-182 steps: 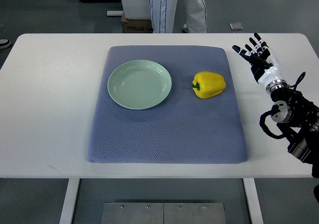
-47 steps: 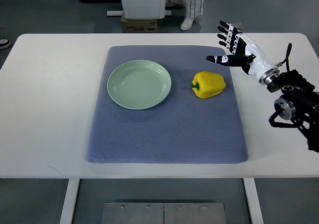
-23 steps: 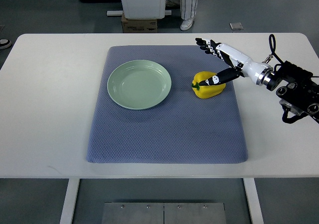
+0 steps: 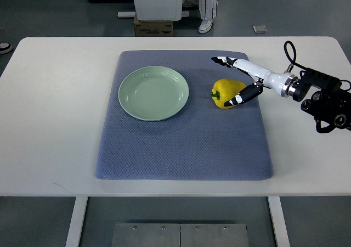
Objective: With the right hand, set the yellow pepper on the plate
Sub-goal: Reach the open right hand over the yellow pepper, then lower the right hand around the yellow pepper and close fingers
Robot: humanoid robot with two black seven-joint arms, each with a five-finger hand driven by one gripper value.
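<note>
The yellow pepper [image 4: 225, 91] lies on its side on the right part of a blue-grey mat [image 4: 181, 142], green stem pointing left. An empty pale green plate [image 4: 153, 93] sits on the mat's left part, about a hand's width left of the pepper. My right hand [image 4: 225, 81] reaches in from the right and straddles the pepper. Its fingers [image 4: 222, 60] stretch out over the far side and the thumb [image 4: 241, 97] lies against the near right side. The hand is open, not closed on the pepper. The left arm is out of view.
The mat lies on a white table [image 4: 60, 104]. My right forearm and its black wrist unit [image 4: 323, 96] hover over the table's right edge. A person's legs [image 4: 208, 5] and a cardboard box [image 4: 153, 24] stand on the floor beyond the far edge.
My right hand swung in from the table's right side to the pepper and dropped lower around it. The thumb slid from on top of the pepper down to its near side. The pepper has not moved.
</note>
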